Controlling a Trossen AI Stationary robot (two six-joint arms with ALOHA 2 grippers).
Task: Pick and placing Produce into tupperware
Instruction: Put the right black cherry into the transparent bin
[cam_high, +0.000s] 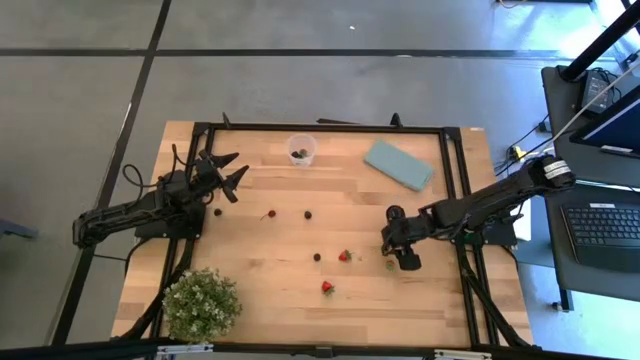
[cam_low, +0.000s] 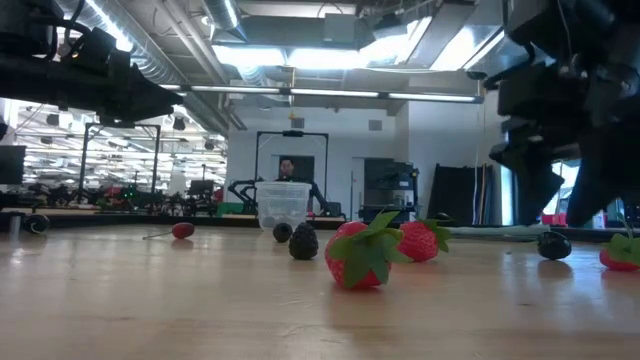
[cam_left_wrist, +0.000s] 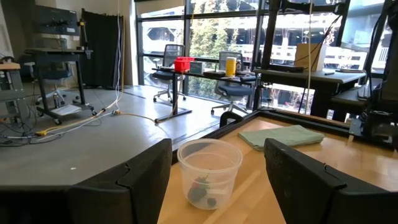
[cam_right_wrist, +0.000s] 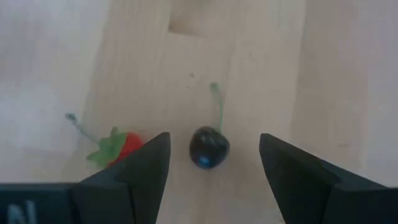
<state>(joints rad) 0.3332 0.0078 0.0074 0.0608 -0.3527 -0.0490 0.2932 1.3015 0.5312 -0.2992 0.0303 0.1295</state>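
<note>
Below, 1 glossy dark cherry (cam_right_wrist: 209, 147) with thin green stem, centred under part-open, empty right gripper (cam_right_wrist: 211, 168); smooth pale wooden counter (cam_right_wrist: 267, 68).

Strawberries (cam_low: 357, 254) and dark berries (cam_low: 303, 243) on table (cam_low: 200, 310), clear tupperware (cam_low: 283, 206) behind

Clear round tupperware (cam_high: 302, 149) stands upright at the table's far edge, a few produce pieces inside; other produce (cam_high: 327, 287) lies scattered mid-table.

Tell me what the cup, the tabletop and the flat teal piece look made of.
Cup: clear, thin plastic; its contents show through the wall.
Tabletop: light wood, matte, with visible plank seams.
Teal piece: probably soft cloth or foam; edges look limp in the left wrist view.
</note>
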